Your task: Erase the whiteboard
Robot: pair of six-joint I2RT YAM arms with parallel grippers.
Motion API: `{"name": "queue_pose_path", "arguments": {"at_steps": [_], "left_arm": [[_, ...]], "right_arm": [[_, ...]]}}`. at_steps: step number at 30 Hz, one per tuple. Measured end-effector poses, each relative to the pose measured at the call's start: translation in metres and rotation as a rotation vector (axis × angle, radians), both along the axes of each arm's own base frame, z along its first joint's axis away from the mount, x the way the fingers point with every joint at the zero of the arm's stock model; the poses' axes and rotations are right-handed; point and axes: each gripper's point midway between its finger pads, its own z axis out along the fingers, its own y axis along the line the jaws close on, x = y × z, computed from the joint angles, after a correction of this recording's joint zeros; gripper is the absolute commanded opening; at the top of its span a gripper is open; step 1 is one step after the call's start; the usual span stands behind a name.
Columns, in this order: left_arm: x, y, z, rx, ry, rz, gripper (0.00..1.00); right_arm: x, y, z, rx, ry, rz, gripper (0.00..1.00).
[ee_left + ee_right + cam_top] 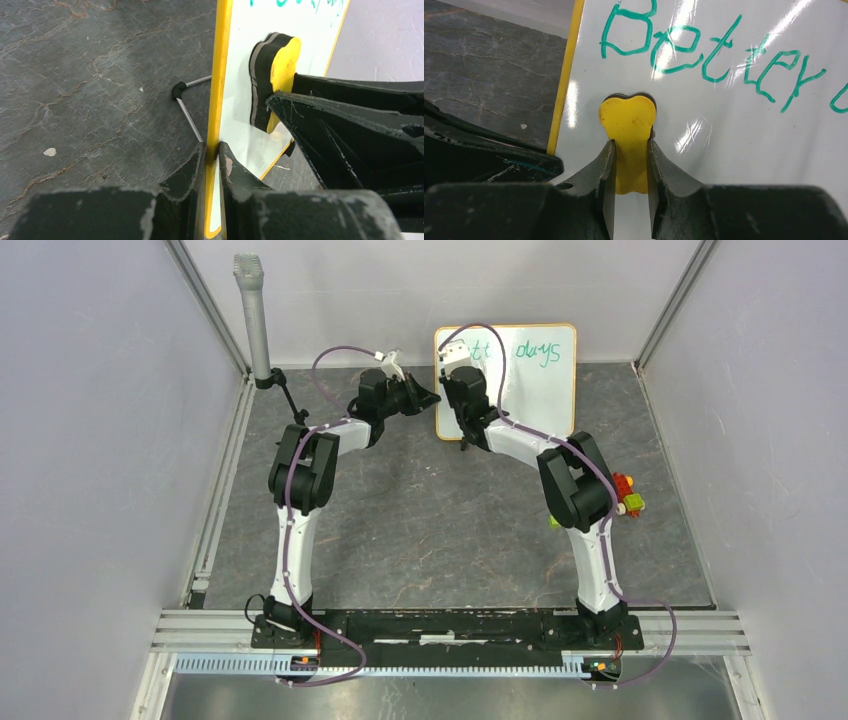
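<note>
Left gripper (pixel 212 148) is closed tight on the left frame edge of the whiteboard (pixel 535 390), which stands upright at the far edge of the table (pixel 420 530). Right gripper (pixel 630 142) is clamped on a yellow eraser (pixel 626 117), pressed flat against the board below the teal writing (pixel 704 50).

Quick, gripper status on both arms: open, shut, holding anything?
Left gripper: shut on the whiteboard, clamping its side edge.
Right gripper: shut on the yellow eraser, pad against the board.
</note>
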Motion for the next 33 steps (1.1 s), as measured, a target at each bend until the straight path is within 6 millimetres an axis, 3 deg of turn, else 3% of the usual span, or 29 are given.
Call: {"name": "queue_pose_path", "arguments": {"at_steps": [8, 15, 18, 20, 24, 28, 33], "left_arm": [[-0.001, -0.002, 0.003, 0.013, 0.002, -0.024, 0.03], [-0.001, -0.002, 0.005, 0.01, 0.001, -0.031, 0.02], [-0.002, -0.002, 0.005, 0.01, 0.001, -0.033, 0.03], [-0.002, -0.003, 0.005, 0.01, 0.002, -0.035, 0.05], [-0.005, -0.003, 0.004, 0.007, 0.011, -0.052, 0.25], [-0.004, -0.002, 0.005, -0.003, 0.019, -0.049, 0.58], [0.003, 0.002, 0.014, -0.038, 0.035, -0.018, 0.74]], "right_arm": [[0.01, -0.014, 0.007, 0.05, -0.04, -0.022, 0.35], [0.034, -0.021, 0.027, 0.095, -0.11, -0.042, 0.33], [0.039, -0.021, 0.032, 0.095, -0.13, -0.042, 0.4], [0.04, -0.021, 0.034, 0.088, -0.135, -0.038, 0.5], [0.041, -0.021, 0.034, 0.074, -0.136, -0.024, 0.65], [0.039, -0.023, 0.031, 0.061, -0.128, -0.014, 0.72], [0.038, -0.026, 0.036, 0.06, -0.129, -0.017, 0.75]]}}
